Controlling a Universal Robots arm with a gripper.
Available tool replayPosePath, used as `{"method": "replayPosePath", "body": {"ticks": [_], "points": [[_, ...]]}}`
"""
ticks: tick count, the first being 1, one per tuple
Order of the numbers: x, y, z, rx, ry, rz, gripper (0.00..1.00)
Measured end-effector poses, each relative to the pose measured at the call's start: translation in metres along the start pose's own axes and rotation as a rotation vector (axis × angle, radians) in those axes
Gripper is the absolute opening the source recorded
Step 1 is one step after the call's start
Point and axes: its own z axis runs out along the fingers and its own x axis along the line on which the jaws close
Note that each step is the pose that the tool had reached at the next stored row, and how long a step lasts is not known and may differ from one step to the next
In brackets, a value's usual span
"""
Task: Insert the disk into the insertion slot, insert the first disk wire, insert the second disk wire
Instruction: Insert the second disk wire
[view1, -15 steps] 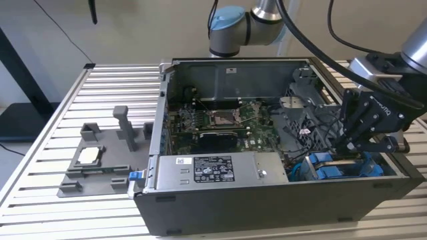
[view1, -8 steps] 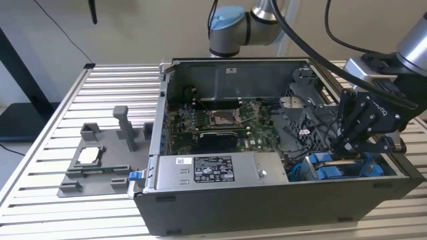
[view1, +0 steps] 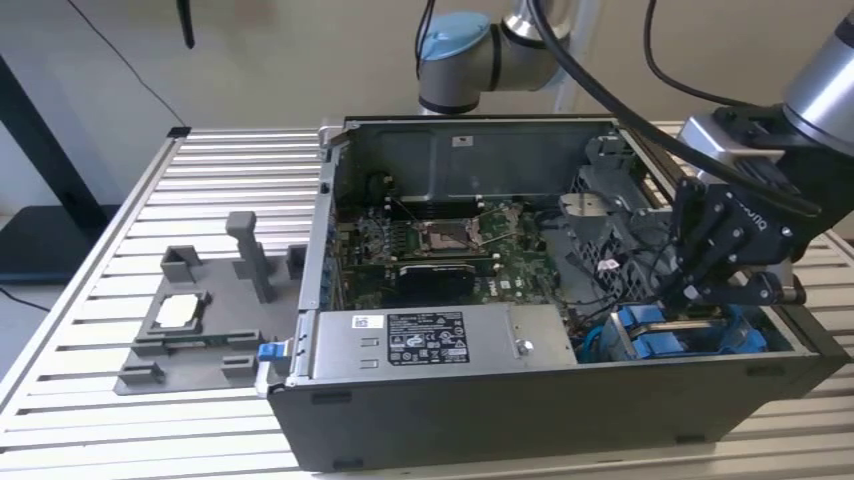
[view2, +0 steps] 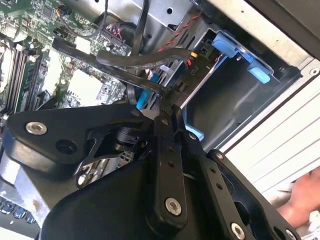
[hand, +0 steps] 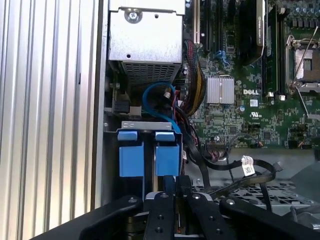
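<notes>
Overhead, the arm (view1: 801, 90) reaches down into the open computer case (view1: 534, 400), its wrist bent so the gripper (view1: 694, 292) points down into the case's front corner on the exterior view's right. Its fingers (hand: 166, 200) are drawn close together, clenched on something thin at the insertion slot (hand: 148, 127); what they pinch cannot be told. The disk (hand: 167, 159) sits upright in that grey cage, its blue frame showing just beside a second blue carrier (hand: 131, 157). Black cables (view2: 145, 60) arc past the fingertips in the second wrist view.
</notes>
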Motion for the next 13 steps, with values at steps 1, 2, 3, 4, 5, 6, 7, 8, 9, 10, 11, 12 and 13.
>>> {"method": "replayPosePath", "body": {"ticks": [1, 2, 3, 4, 5, 6, 7, 8, 9, 10, 11, 12, 13], "points": [[-0.0008, 0.0006, 0.0, 0.004, 0.0031, 0.0, 0.16], [-0.0011, 0.0013, 0.0001, 0.0079, 0.0071, 0.0, 0.16], [-0.0014, 0.0018, 0.0002, 0.0121, 0.013, 0.001, 0.16], [-0.0015, 0.0024, 0.0003, 0.0163, 0.0201, 0.001, 0.16], [-0.0016, 0.0028, 0.0003, 0.0203, 0.0269, 0.002, 0.16], [-0.0018, 0.0031, 0.0004, 0.024, 0.034, 0.003, 0.16], [-0.0022, 0.0032, 0.0004, 0.0269, 0.0399, 0.003, 0.16], [-0.0031, 0.0031, 0.0004, 0.0297, 0.0417, 0.003, 0.16], [-0.0044, 0.0032, 0.0005, 0.0334, 0.0425, 0.003, 0.16], [-0.0058, 0.0032, 0.0007, 0.0379, 0.0427, 0.003, 0.16], [-0.0072, 0.0032, 0.0008, 0.0429, 0.043, 0.003, 0.16], [-0.0087, 0.0032, 0.0009, 0.0481, 0.0434, 0.002, 0.16], [-0.0095, 0.0032, 0.0009, 0.0527, 0.0437, 0.002, 0.16]]}}
